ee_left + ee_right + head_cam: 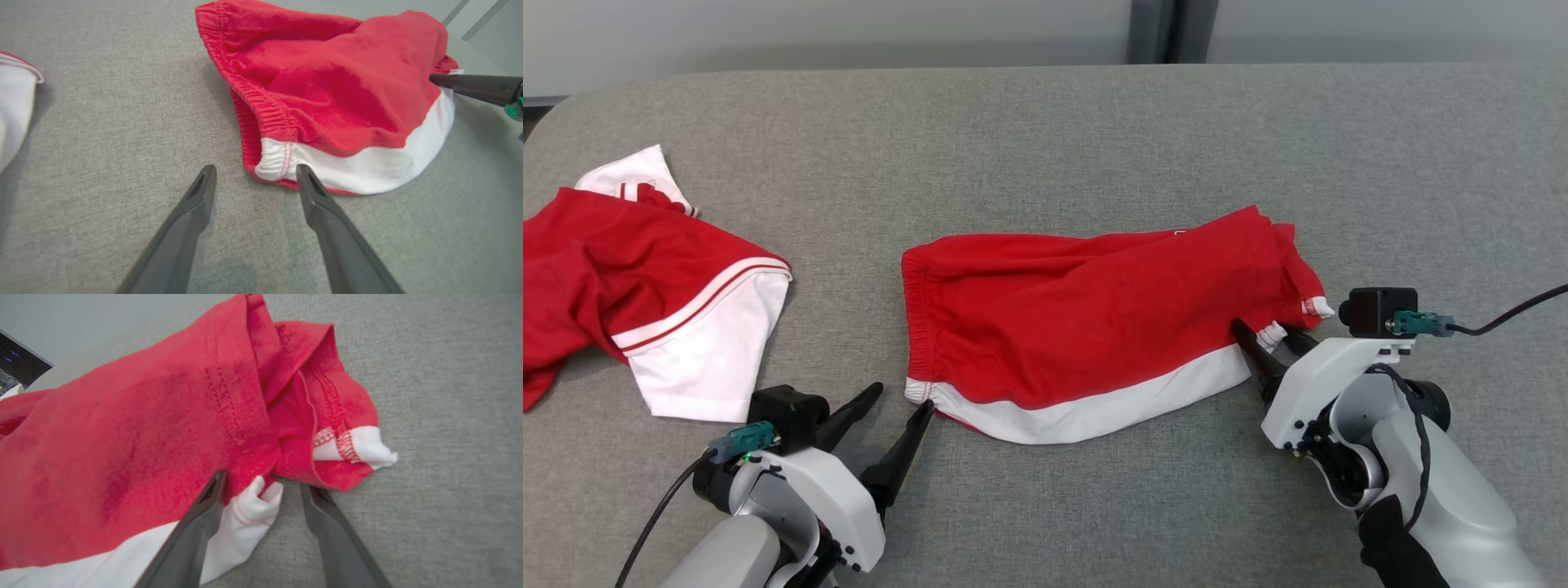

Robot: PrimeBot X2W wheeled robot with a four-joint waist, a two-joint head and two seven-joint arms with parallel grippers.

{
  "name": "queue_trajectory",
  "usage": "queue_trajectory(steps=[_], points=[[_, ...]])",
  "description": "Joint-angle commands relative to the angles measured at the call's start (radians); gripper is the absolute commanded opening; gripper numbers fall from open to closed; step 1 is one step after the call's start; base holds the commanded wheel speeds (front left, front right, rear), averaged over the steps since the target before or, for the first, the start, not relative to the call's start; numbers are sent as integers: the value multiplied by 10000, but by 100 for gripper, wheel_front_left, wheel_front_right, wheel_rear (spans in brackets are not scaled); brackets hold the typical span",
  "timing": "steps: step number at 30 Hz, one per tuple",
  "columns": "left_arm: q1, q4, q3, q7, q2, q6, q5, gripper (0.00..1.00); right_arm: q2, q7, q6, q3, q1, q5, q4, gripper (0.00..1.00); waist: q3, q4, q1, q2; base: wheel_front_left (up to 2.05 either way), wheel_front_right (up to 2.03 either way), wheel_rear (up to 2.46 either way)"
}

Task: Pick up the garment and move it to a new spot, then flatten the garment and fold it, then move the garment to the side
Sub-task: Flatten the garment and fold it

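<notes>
**Counter** (1045, 147): grey, cloth-covered, with a rounded far-left corner. It carries every item below.

**Second clothing item** (645, 286): red with white panels and striped trim. It lies crumpled at the left edge, partly out of the head view and well apart from the task's piece.

**Left end effector** (903, 395): near left, low over the counter. It is released, with both dark fingers spread and nothing between them. The tips point at the near-left corner of the garment, where the elastic waistband meets the white band. One tip is right at that corner; whether it touches cannot be told.

**Garment** (1094, 318): red shorts with a white band along the near edge. They lie lengthwise at the centre of the counter, waistband to the left and leg hems to the right. The body is mostly flat but rumpled, and the right end is bunched into folds.

**Right end effector** (1264, 331): near right, at the garment's near-right corner. The fingers are parted, not clenched. A white hem corner sits between them. One finger lies against the cloth and the other rests beside the red fold.
</notes>
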Motion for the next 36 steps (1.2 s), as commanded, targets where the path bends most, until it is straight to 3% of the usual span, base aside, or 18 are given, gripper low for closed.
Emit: queue_trajectory(steps=[1, 5, 6, 8, 9, 10, 11, 12, 13, 14, 27, 36], points=[[-191, 78, -74, -59, 43, -16, -33, 100, 36, 43, -2, 106, 94, 60, 204, 89, 22, -27, 0, 0, 0, 0, 0], [-454, 244, -434, -310, 73, -16, -328, 100, 72, 4, -2, 277, -18, 169, 317, 82, 76, -97, 0, 0, 0, 0, 0], [-501, 260, -538, -357, 95, -16, -389, 100, 77, -12, -2, 318, -34, 208, 334, 76, 83, -113, 0, 0, 0, 0, 0], [-594, 291, -757, -455, 157, -16, -524, 100, 97, -45, -2, 407, -71, 276, 384, 49, 82, -138, 0, 0, 0, 0, 0], [-634, 315, -837, -510, 197, -16, -596, 94, 103, -62, -1, 445, -86, 321, 411, 34, 77, -147, 0, 0, 0, 0, 0], [-674, 328, -931, -560, 222, -16, -656, 67, 108, -92, -1, 474, -96, 345, 434, 31, 69, -155, 0, 0, 0, 0, 0], [-711, 359, -1009, -613, 241, -16, -734, 19, 105, -107, -1, 506, -106, 380, 462, 24, 59, -161, 0, 0, 0, 0, 0], [-743, 393, -1090, -662, 266, -16, -803, 0, 97, -125, -1, 541, -116, 413, 497, 17, 47, -166, 0, 0, 0, 0, 0], [-775, 424, -1163, -702, 286, -16, -877, 0, 93, -144, -1, 581, -128, 436, 524, 1, 32, -170, 0, 0, 0, 0, 0], [-816, 455, -1241, -737, 306, -16, -934, 0, 91, -183, -2, 624, -133, 482, 541, 0, 5, -174, 0, 0, 0, 0, 0], [-438, 281, -1713, -1159, 611, 9, -1482, 0, -514, -1020, -1, 1033, 554, 1177, -282, 0, -1030, -137, 0, 0, 0, 0, 0], [-22, -1337, -1555, -912, 1059, 535, -1591, 0, -1338, -1350, -1, 1170, 1721, 2119, -2776, 0, -1814, -248, 0, 0, 0, 0, 0]])
